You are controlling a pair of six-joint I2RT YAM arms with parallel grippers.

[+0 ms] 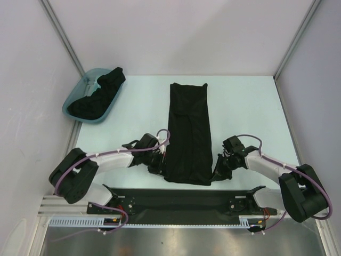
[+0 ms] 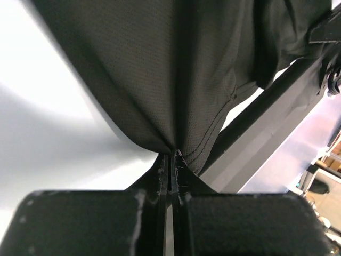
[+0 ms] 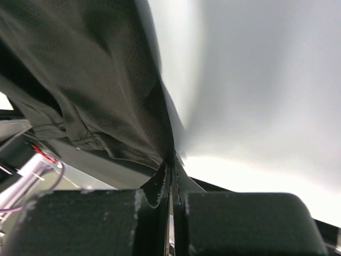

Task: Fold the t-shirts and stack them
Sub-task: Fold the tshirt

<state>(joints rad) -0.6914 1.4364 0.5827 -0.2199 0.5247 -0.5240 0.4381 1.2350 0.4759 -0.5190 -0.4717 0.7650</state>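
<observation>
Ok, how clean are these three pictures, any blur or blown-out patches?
Top external view: sharp, evenly lit, but the t-shirt reads flat black. Left wrist view: the table is blown out and smeared, cloth weave crisp above the left gripper. Right wrist view: same washed-out table, hem stitching clear near the right gripper.

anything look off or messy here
Nothing spilled or damaged. The only untidy spot is the teal tub at far left, where crumpled black t-shirts are heaped above its rim.
</observation>
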